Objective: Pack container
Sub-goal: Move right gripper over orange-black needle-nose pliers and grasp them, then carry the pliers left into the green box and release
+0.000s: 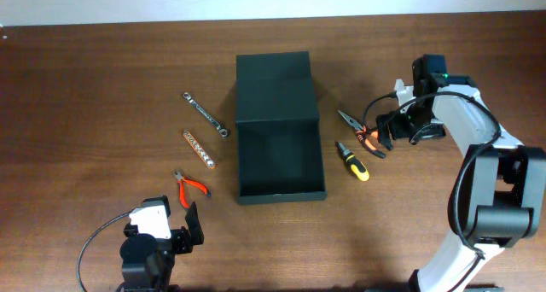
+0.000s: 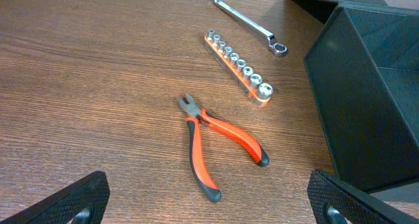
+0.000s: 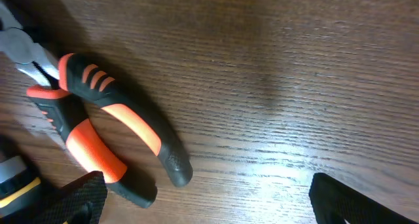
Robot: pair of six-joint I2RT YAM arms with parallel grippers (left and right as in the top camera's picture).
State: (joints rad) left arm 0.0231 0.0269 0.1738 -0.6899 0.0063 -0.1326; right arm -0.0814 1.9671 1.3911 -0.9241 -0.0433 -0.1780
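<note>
The container, a dark green-black box, lies open at the table's middle with its flap lid folded back on the far side; nothing shows inside. Its wall shows at the right of the left wrist view. My left gripper is open and empty near the front edge, just short of the red-handled pliers, which also show in the left wrist view ahead of its fingers. My right gripper is open, low beside the orange-black long-nose pliers, whose handles lie by its left finger.
Left of the box lie a silver wrench and an orange socket rail. A yellow-black screwdriver lies right of the box, its tip at the right wrist view's lower left. Bare wood spreads to the right.
</note>
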